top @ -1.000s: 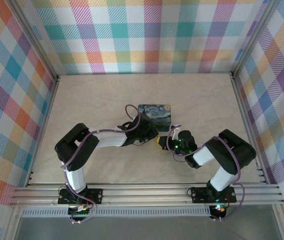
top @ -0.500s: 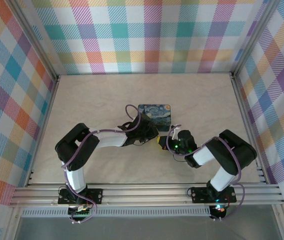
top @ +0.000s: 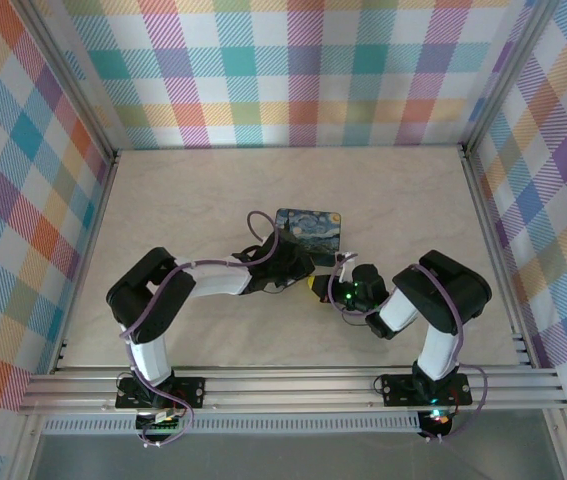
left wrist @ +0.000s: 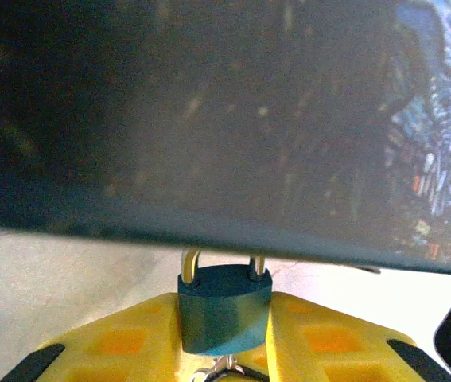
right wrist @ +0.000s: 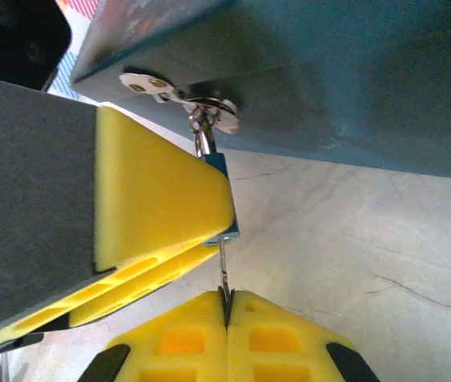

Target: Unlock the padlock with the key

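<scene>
**Key in the padlock, right up against the box**

Left end effector [left wrist: 225, 333]: yellow pads [left wrist: 130, 342] snug on both sides of the padlock [left wrist: 225, 302], pinching its blue body. Padlock right at the tips of the pads, just under the dark edge of the box [top: 309, 224].

Right end effector [right wrist: 227, 301]: yellow pads pressed flat together, pinching the thin end of the key [right wrist: 223, 267]. Key straight out from the pad tips and into the bottom of the padlock. Only a short bit of bare key between pads and lock. Nose to nose with the left end effector, very close but not touching.

Padlock: tiny, blue, round at the shoulders. Pale metal loop [left wrist: 191, 263] on top, with both legs going down into the body. Loop hooked through a small silver ring [right wrist: 213, 111] on the side of the box. Key: very thin, whitish silver, much thinner than one pad.

Box painted dark blue with swirly stars, lying flat near the middle of the counter [top: 193, 200]. Both end effectors packed tight at its near edge, little room there. Lots of bare counter to the left, to the right and behind the box. Checked walls [top: 293, 70] well apart from everything. Metal rails [top: 293, 385] along the near edge, by the arm bases.
</scene>
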You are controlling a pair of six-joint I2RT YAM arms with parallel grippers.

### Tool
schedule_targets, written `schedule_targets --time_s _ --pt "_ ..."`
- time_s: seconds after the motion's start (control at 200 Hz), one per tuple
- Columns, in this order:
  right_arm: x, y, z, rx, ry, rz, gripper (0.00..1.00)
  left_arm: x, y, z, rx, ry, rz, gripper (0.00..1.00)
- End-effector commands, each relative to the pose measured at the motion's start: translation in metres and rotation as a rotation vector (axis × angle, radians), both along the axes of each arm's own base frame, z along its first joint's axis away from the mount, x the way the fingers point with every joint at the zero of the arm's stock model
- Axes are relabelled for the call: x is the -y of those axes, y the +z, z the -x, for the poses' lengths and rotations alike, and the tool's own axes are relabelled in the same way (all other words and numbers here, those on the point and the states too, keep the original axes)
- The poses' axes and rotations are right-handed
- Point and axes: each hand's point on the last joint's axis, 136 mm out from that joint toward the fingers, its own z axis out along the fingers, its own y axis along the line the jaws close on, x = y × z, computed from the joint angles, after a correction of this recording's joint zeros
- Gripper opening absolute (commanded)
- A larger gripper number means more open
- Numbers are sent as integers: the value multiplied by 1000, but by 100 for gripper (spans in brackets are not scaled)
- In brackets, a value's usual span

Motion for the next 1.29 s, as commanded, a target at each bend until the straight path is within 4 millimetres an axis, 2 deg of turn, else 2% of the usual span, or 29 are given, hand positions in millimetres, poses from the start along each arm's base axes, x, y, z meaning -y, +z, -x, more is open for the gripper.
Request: schedule_targets --time_s 0.0,0.15,0.285,0.555,0.655,0.9,1.08,1.29 --pt "-15 40 -3 125 44 -110 0 -16 -16 18 -70 -19 -61 33" --pt "-14 41 -3 120 44 -99 0 -22 -14 18 -60 -15 -75 38" --pt "-14 32 -3 90 45 -61 0 -26 -8 16 -42 -2 -60 44" --pt "-15 12 0 12 54 -30 0 -25 15 5 19 14 11 63" --pt "-16 9 1 2 60 -41 0 -24 25 1 43 19 37 67" --pt "-19 8 1 -3 70 -62 0 -37 38 -2 81 70 95 68" --pt "-18 15 0 22 57 -80 0 -51 34 1 73 87 114 66" --pt "-18 20 0 23 53 -97 0 -49 30 1 97 53 137 63"
